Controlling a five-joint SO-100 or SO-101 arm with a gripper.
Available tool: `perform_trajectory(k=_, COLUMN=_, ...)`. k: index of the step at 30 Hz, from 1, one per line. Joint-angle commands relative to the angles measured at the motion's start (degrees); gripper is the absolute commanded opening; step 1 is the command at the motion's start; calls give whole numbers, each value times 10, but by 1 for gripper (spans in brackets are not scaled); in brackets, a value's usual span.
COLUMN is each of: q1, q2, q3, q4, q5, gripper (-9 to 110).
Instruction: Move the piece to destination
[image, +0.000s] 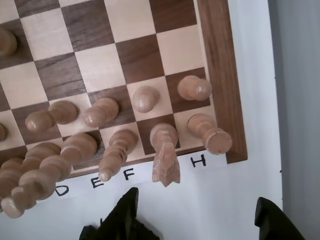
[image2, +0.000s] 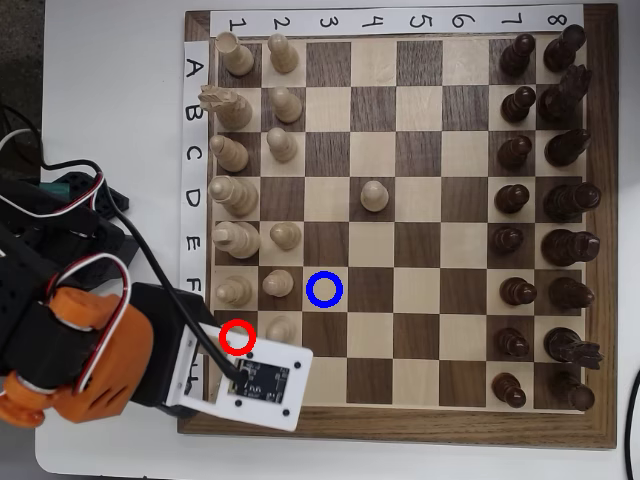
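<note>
The piece, a pale cream knight (image: 166, 159) with a jagged head, stands on the board's first row above the letter G in the wrist view. My gripper (image: 196, 200) is open and empty just in front of it, with its black fingers (image: 122, 215) at the bottom edge. In the overhead view the arm's wrist (image2: 255, 380) hides this knight beside the red ring (image2: 237, 338). The destination, a light square with a blue ring (image2: 325, 289), is empty. A second pale knight (image2: 222, 100) stands at B1.
A pale rook (image: 207, 131) stands right of the knight, a bishop (image: 116, 150) left of it, and pawns (image: 145, 98) stand just behind. A lone pale pawn (image2: 374, 195) sits mid-board. Dark pieces (image2: 545, 200) fill the overhead view's right side. The board's frame (image: 222, 75) borders the rook.
</note>
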Motion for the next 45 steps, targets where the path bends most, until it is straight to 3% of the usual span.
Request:
perform_trajectory(k=1, q1=4, q2=17, q3=16, q4=0, q5=-4, gripper=28)
perform_trajectory(k=22, q1=16, q2=20, q3=49, q4=-4, q5=-1, gripper=15)
perform_trajectory(k=45, q1=6, q2=-25, q3=108, q4=-90, q5=-8, gripper=20)
